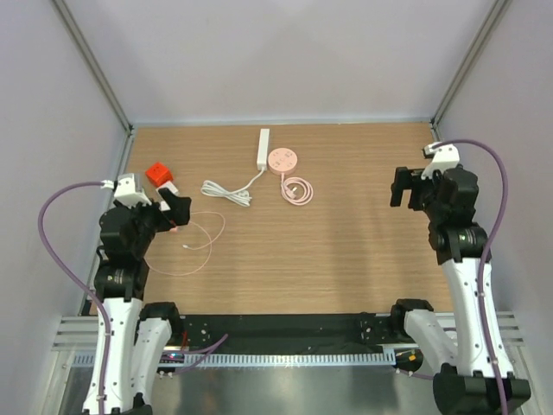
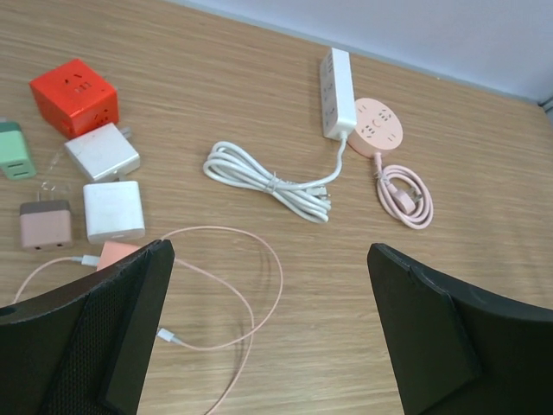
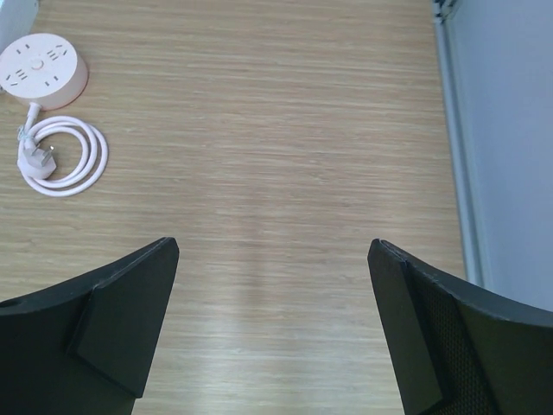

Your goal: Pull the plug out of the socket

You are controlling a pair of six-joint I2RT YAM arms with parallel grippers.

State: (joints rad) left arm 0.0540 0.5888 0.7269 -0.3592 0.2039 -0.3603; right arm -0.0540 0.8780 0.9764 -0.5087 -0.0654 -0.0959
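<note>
A white power strip (image 1: pixel 263 149) lies at the back middle of the table, touching a round pink socket (image 1: pixel 282 159). In the left wrist view the strip (image 2: pixel 335 82) has a white bundled cable (image 2: pixel 268 180) and the pink socket (image 2: pixel 377 127) a coiled pink cord (image 2: pixel 404 194). A red cube socket (image 2: pixel 73 95) stands at the far left, with loose adapters beside it. I see no plug clearly seated in a socket. My left gripper (image 2: pixel 268 333) is open and empty above a thin pink cable (image 2: pixel 259 277). My right gripper (image 3: pixel 272 333) is open and empty over bare wood.
Beside the red cube lie a silver adapter (image 2: pixel 102 151), a white adapter (image 2: pixel 114 210), a green one (image 2: pixel 15 151), a brown-pink one (image 2: pixel 45 223) and a pink charger (image 2: pixel 117 252) with the thin cable in it. The enclosure wall (image 3: pixel 510 147) runs along the right.
</note>
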